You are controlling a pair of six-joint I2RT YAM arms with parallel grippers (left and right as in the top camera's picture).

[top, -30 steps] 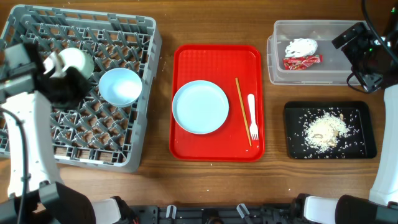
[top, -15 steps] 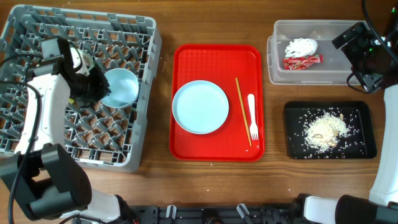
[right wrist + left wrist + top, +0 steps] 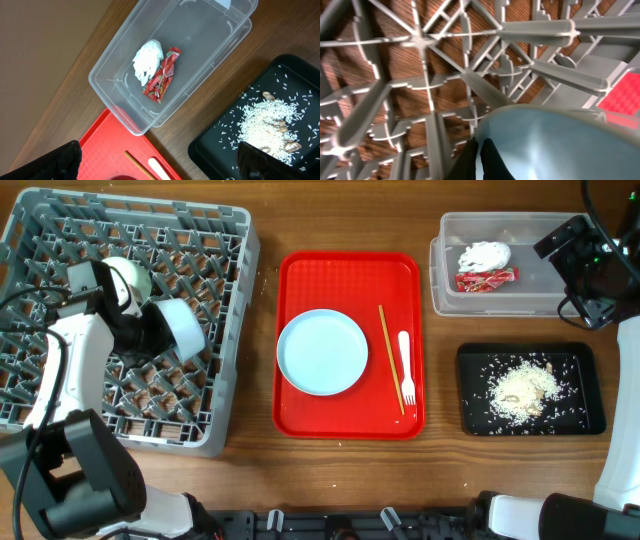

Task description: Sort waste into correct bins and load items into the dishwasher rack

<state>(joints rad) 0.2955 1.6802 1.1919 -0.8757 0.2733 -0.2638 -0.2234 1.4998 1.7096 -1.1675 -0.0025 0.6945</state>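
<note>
Wood tabletop (image 3: 440, 470), dishes to one side, bins to the other. Left gripper (image 3: 479, 152) is clenched on the rim of the pale blue bowl (image 3: 555, 145), both black fingers pinched together at the lip. The bowl is tipped on its side among the pegs of the grey dishwasher rack (image 3: 120, 212). Just behind that gripper in the rack sits a pale round piece (image 3: 127, 278), probably the light green bowl; colour is hard to read from above. Past the rack wall on the bowl's side is the red serving tray (image 3: 350, 425), carrying the pale blue plate (image 3: 322, 352), with chopsticks (image 3: 390, 358) and white fork (image 3: 406, 368) side by side just beyond it. Right gripper (image 3: 157, 152) is released, jaws spread wide, nothing between them, hanging above the table. Ahead of those jaws is the clear tub (image 3: 200, 55), with napkin (image 3: 147, 61) and red wrapper (image 3: 162, 75) touching inside. Beside the tub, toward the finger at picture right, is the black tray (image 3: 210, 145) with rice scraps (image 3: 265, 122) piled in it.
</note>
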